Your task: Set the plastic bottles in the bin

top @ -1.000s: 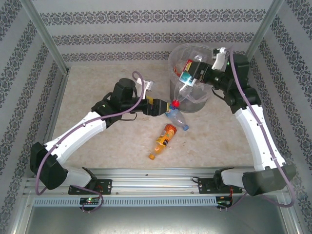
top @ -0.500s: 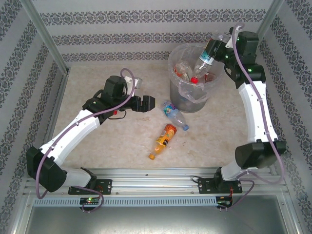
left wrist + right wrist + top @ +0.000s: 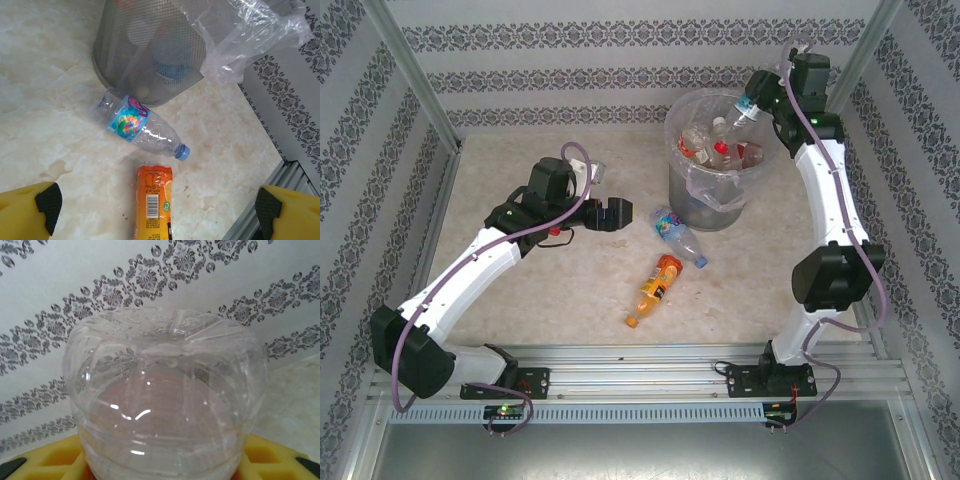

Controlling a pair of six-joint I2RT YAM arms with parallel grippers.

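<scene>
My right gripper [image 3: 756,103] is up at the back right rim of the bin [image 3: 705,207], shut on a clear plastic bottle [image 3: 738,118] that slants neck down over the opening. In the right wrist view that bottle's clear base [image 3: 165,395] sits between the yellow jaws. Several bottles lie inside the bin. On the table, a clear bottle with a blue label and blue cap [image 3: 678,238] [image 3: 135,122] and an orange-labelled bottle [image 3: 658,285] [image 3: 154,202] lie in front of the bin. My left gripper [image 3: 620,212] [image 3: 156,205] hangs open to their left, touching neither.
The grey mesh bin wall [image 3: 145,55] has a clear bag [image 3: 250,35] folded over its rim. Patterned walls close off the back and sides. A metal rail [image 3: 640,365] runs along the near edge.
The right arm has moved its bottle back over the bin to the far right rim. The left gripper has drawn back a little to the left, still open.
</scene>
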